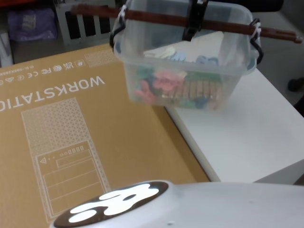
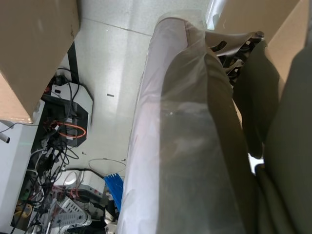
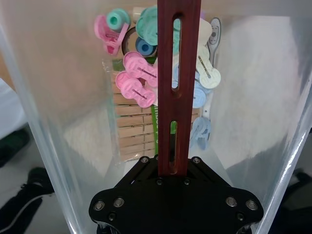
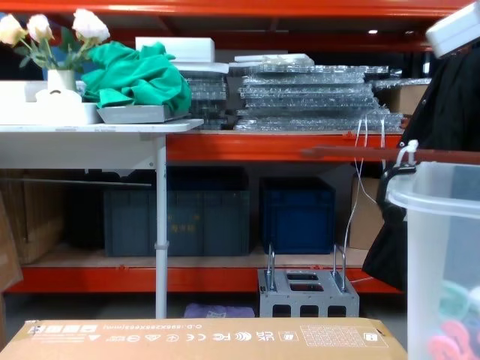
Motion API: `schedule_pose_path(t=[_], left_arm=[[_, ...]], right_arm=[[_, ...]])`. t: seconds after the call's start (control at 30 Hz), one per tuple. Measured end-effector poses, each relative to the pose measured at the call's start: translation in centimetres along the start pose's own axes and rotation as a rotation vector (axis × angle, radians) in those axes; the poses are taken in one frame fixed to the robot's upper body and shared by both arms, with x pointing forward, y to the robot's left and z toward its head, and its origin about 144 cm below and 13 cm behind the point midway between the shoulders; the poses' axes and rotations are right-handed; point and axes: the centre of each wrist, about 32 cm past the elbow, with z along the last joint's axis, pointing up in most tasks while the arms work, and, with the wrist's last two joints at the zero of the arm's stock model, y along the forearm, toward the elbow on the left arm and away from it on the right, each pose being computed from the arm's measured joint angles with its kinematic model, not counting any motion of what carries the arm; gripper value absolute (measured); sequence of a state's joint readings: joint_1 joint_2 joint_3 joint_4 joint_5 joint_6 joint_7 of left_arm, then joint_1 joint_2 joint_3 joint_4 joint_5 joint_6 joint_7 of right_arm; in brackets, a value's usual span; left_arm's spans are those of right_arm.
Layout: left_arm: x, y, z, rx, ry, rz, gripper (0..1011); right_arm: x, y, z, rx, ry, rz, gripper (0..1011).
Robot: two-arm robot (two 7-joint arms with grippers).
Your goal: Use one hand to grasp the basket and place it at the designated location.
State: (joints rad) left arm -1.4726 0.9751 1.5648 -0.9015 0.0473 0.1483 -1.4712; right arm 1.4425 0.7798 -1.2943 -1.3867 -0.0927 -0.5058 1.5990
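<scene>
The basket, a translucent whitish tub, hangs in the air above the seam between a cardboard box and a white table. Pink, green and blue pegs and wooden clothespins lie inside it. Its red-brown handle runs across the top on metal clips. My right gripper is shut on the middle of that handle, and in the right wrist view the handle runs out of the black gripper over the tub. In the chest view the basket is at the right edge.
A large flat cardboard box printed WORKSTATION lies left of the white table. Beyond stand red shelving, dark blue crates and a white side table with flowers and green cloth. The left wrist view looks at floor and cables.
</scene>
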Motion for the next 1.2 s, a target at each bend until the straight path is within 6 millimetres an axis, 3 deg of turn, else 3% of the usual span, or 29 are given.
schedule_pose_path(t=[0.63, 1.2], left_arm=[[0.0, 0.0, 0.0, 0.0, 0.0, 0.0, 0], [0.0, 0.0, 0.0, 0.0, 0.0, 0.0, 0]], right_arm=[[2.2, 0.2, 4.5, -0.015, -0.25, 0.008, 0], [6.1, 1.5, 8.6, -0.025, -0.46, 0.019, 1]])
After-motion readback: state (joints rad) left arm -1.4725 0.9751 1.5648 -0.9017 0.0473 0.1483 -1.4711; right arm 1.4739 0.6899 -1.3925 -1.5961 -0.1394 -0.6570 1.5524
